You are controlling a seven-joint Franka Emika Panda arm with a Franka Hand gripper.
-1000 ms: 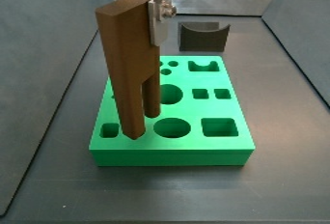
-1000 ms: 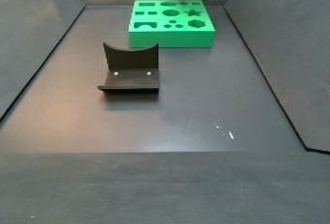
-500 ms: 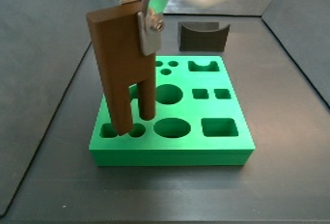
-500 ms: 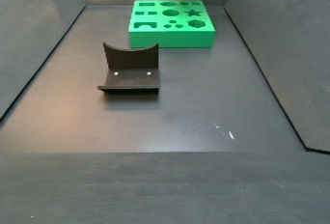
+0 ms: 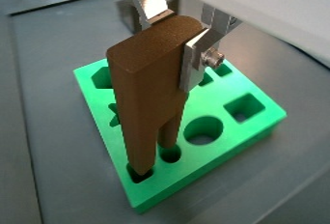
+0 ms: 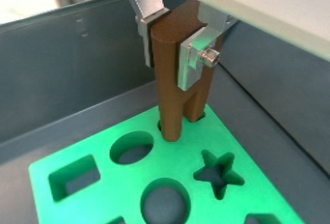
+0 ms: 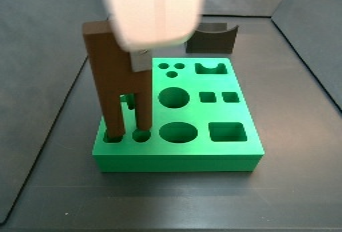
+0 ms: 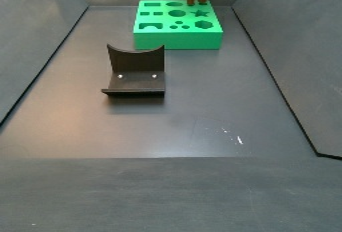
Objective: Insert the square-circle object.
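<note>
Jaws of the gripper (image 5: pixel 180 37) clamp the square-circle object (image 5: pixel 152 102); its prongs hang just above the green board (image 5: pixel 252 122).

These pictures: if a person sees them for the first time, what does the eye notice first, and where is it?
First comes the tall brown square-circle object, upright, its two prongs just above holes at one end of the bright green board. The gripper is shut on its upper end, a silver finger on each side. In a side view, the dark grey U-shaped block lies apart on the floor, nearer the camera than the board.
</note>
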